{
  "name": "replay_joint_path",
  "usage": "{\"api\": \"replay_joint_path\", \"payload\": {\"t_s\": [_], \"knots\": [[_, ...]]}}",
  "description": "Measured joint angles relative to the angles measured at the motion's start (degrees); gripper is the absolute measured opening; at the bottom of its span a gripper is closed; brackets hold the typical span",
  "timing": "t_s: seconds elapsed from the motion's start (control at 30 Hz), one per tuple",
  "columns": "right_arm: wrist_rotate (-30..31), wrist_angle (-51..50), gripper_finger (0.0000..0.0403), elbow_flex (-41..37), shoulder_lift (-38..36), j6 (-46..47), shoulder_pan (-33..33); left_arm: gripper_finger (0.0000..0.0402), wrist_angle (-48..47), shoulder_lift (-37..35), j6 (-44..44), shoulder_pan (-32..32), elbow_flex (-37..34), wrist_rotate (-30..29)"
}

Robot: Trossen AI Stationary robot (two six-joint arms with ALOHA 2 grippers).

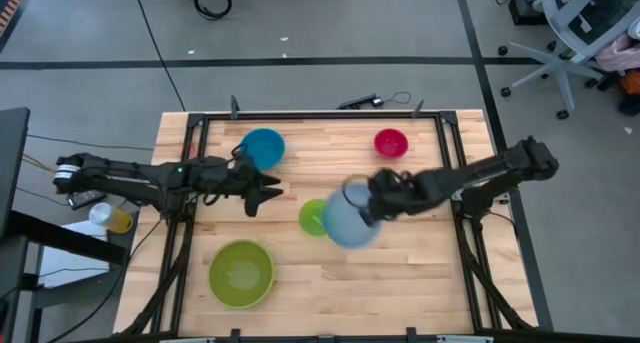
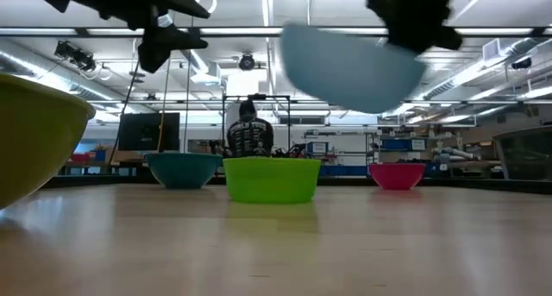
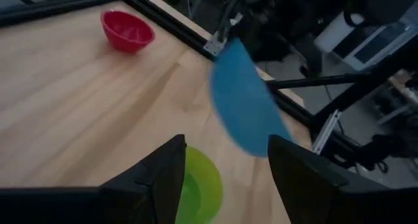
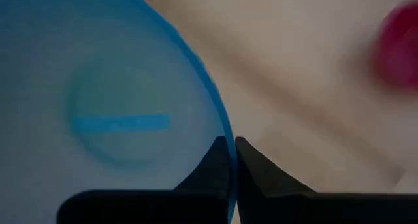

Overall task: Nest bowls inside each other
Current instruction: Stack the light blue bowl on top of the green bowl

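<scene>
A: What is the right gripper (image 4: 230, 160) doing?
B: Its fingers pinch the rim of the large light blue bowl (image 1: 349, 217), lifted and tilted above the table, just right of the small green bowl (image 1: 313, 217).

A: And the left gripper (image 1: 268, 195)?
B: Spread, holding nothing, beside the medium blue bowl (image 1: 262, 146). The magenta-red bowl (image 1: 390, 142) sits far right; the yellow-green bowl (image 1: 241, 273) near left.

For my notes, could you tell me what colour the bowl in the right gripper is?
Light blue; the large round plastic bowl shows best in the low view.
</scene>
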Motion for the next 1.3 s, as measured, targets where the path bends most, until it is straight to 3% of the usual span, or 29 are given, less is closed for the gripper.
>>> {"api": "replay_joint_path", "payload": {"t_s": [0.13,0.4,0.5,0.73,0.83,0.9,1.03,1.17,1.3], "knots": [[7.0,-0.2,0.0011,6.0,6.2,-2.3,-5.9,0.0219,-1.5,3.5,2.7,0.9,4.4,-3.5],[15.4,1.8,0.0013,17.7,18.5,-8.1,-12.3,0.0219,-18.6,11.5,9.7,2.1,16.9,-20.8],[16.1,3.7,0.0019,22.5,21.5,-14.3,-13.3,0.0219,-22.2,14.6,10.0,3.1,19.3,-25.1],[16.8,7.5,0.0015,29.7,24.3,-25.4,-13.5,0.0215,-23.2,18.5,13.1,5.6,20.7,-26.1],[16.4,8.7,0.0025,31.2,23.9,-28.0,-13.6,0.0185,-25.4,18.5,10.8,6.6,20.7,-26.2],[13.7,8.7,0.0039,32.1,23.4,-28.3,-13.8,0.0143,-27.5,18.0,9.7,7.2,20.7,-26.1],[2.8,9.7,0.0077,33.1,21.0,-27.9,-14.7,0.0028,-33.0,14.8,8.7,7.9,20.8,-24.2],[-7.3,13.0,0.0119,33.0,18.5,-29.0,-15.7,0.0017,-40.0,11.1,8.3,9.4,21.1,-15.7],[-14.7,20.6,0.0153,33.1,14.7,-33.1,-16.1,0.0016,-53.8,8.0,11.6,10.0,20.3,-4.2]]}}
